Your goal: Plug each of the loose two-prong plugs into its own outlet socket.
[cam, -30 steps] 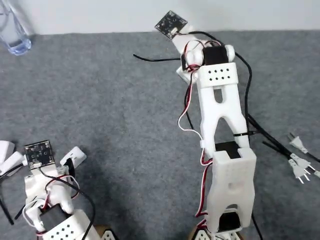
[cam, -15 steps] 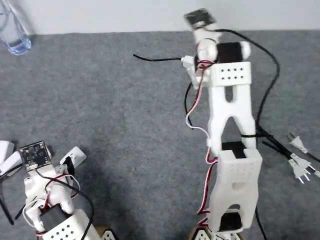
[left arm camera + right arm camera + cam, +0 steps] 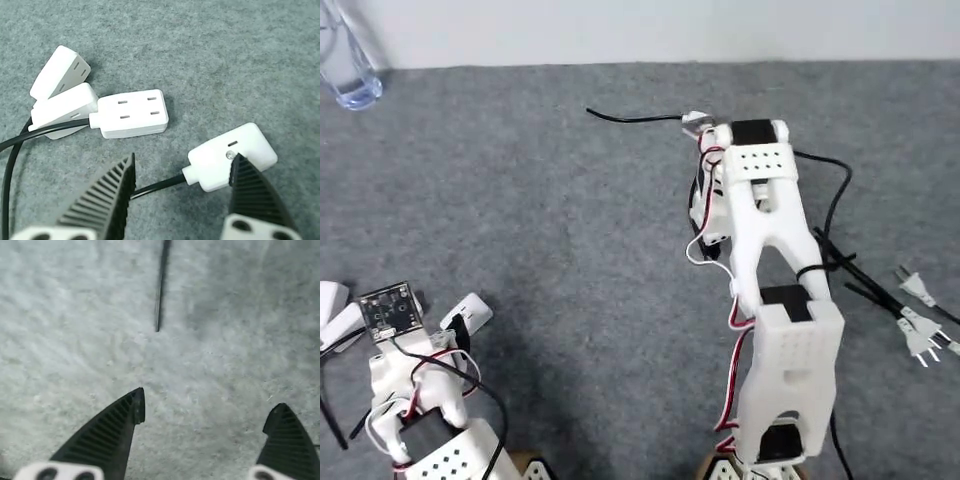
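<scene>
Way over at the right edge of the high view sit the plugs [image 3: 920, 335], sockets [image 3: 468, 312] at lower left. Left gripper [image 3: 183, 157] and right gripper [image 3: 210, 400] both have fingers spread open, empty. Right one might snag the black cable [image 3: 630, 118] instead of a plug.

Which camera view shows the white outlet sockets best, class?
The left wrist view: the outlet sockets lie close below, slots facing the camera. The high view catches white corners of them beside the left arm. The right wrist view faces grey carpet and a black cable.

Bright even light, faint shadows
</scene>
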Robot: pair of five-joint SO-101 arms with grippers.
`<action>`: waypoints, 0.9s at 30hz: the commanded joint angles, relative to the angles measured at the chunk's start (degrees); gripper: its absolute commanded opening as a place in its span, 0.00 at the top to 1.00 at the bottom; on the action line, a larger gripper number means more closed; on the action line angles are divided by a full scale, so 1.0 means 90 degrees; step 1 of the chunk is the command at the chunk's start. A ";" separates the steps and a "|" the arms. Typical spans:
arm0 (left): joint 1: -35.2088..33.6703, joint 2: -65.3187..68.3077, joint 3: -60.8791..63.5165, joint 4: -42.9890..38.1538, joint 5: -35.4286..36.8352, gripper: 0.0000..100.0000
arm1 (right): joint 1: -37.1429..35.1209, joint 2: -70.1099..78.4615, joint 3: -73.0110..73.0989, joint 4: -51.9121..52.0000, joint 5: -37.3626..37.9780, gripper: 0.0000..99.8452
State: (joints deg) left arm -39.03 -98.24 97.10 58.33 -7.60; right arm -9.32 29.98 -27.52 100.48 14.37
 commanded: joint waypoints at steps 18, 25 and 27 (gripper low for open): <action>0.0049 -0.0059 -0.0034 0.0029 -0.0264 0.71 | -0.0171 -0.5856 0.3429 0.0054 0.0068 0.63; 0.0059 -0.0059 -0.0034 0.0029 -0.0254 0.71 | 0.0571 -0.6882 0.5226 -0.1158 -0.0117 0.63; 0.0059 -0.0059 -0.0034 0.0029 -0.0244 0.71 | 0.0777 -0.7067 0.5617 -0.1421 -0.0332 0.63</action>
State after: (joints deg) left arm -39.03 -98.24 97.10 58.59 -9.63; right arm -4.92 -30.15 20.13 91.60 13.49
